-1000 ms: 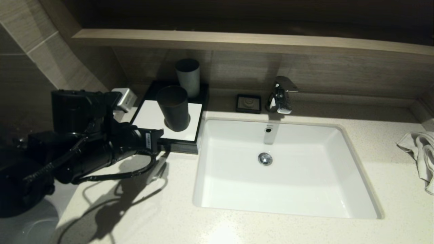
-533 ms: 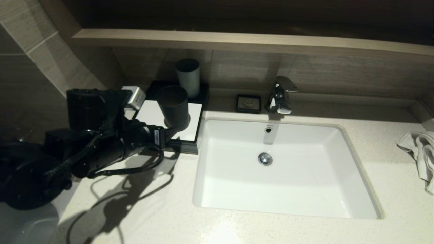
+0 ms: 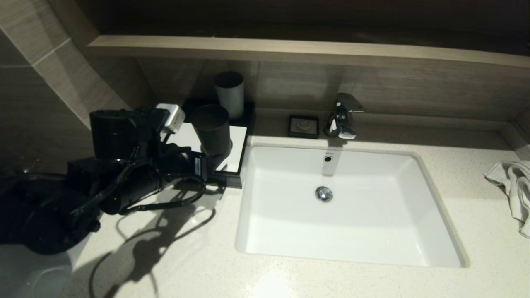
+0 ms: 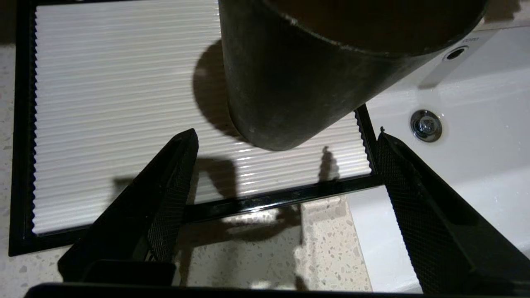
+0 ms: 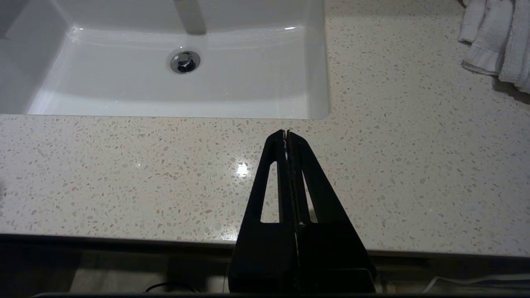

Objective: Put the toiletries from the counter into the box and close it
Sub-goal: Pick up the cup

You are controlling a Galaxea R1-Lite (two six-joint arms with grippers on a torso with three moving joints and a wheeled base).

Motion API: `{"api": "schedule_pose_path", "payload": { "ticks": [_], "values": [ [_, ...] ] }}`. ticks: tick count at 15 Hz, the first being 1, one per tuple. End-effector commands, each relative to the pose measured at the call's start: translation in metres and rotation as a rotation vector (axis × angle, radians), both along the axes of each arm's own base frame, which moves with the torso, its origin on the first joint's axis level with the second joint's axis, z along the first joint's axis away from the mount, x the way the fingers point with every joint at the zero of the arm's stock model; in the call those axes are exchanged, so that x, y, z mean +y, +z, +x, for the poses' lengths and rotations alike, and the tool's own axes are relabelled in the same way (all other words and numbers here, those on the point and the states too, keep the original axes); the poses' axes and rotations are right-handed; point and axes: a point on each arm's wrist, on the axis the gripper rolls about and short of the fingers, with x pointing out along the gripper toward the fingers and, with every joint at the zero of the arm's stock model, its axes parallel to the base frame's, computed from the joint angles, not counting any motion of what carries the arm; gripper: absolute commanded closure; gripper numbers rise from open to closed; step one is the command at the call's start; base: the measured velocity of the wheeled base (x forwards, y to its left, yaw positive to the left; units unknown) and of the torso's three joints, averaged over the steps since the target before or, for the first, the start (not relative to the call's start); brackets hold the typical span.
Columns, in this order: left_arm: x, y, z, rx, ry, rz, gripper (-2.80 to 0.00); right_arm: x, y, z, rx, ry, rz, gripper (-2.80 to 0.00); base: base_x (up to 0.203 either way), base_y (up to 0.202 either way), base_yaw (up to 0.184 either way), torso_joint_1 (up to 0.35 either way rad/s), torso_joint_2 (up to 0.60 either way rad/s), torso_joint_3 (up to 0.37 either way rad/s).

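The low black box (image 3: 234,179) with its white top panel (image 4: 116,103) stands at the back left of the speckled counter (image 3: 198,256). No drawer shows pulled out from its front rim (image 4: 269,200). No sachets show in any view. My left gripper (image 3: 213,176) is open and empty; in the left wrist view (image 4: 286,133) its fingers straddle the box's front right corner, well above the counter. My right gripper (image 5: 286,133) is shut and empty, parked over the counter's front edge (image 5: 124,174), and is out of the head view.
A black cup (image 3: 212,130) stands on the box's white panel, close to my left fingers (image 4: 174,186). A grey cup (image 3: 229,93) stands behind it. The white sink (image 3: 290,231), faucet (image 3: 341,116), soap dish (image 3: 304,126) and a towel (image 3: 513,186) lie to the right.
My left arm has moved right and toward the wall, bringing the gripper up to the box's front right corner. Nothing else has moved.
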Motion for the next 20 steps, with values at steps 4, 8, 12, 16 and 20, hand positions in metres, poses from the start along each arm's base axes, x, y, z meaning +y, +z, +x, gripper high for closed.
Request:
{"api": "schedule_pose_path", "payload": {
  "ticks": [4, 8, 12, 16, 20],
  "values": [
    [-0.004, -0.008, 0.01, -0.031, -0.005, 0.039, -2.8, 0.0, 0.0, 0.0, 0.001, 0.0, 0.001, 0.0, 0.0, 0.0, 0.0, 0.0, 0.0, 0.0],
    [-0.007, -0.006, 0.015, -0.061, -0.004, 0.029, -2.8, 0.0, 0.0, 0.0, 0.0, 0.0, 0.0, 0.0, 0.0, 0.0, 0.0, 0.0, 0.0, 0.0],
    [-0.009, -0.01, 0.02, -0.068, -0.004, 0.026, -2.8, 0.0, 0.0, 0.0, 0.0, 0.0, 0.001, 0.0, 0.0, 0.0, 0.0, 0.0, 0.0, 0.0],
    [-0.011, -0.013, 0.023, -0.073, -0.006, 0.025, -2.8, 0.0, 0.0, 0.0, 0.001, 0.0, 0.001, 0.0, 0.0, 0.0, 0.0, 0.0, 0.0, 0.0],
    [-0.012, -0.015, 0.026, -0.081, -0.006, 0.023, -2.8, 0.0, 0.0, 0.0, 0.0, 0.0, 0.001, 0.0, 0.0, 0.0, 0.0, 0.0, 0.0, 0.0]
  ]
}}
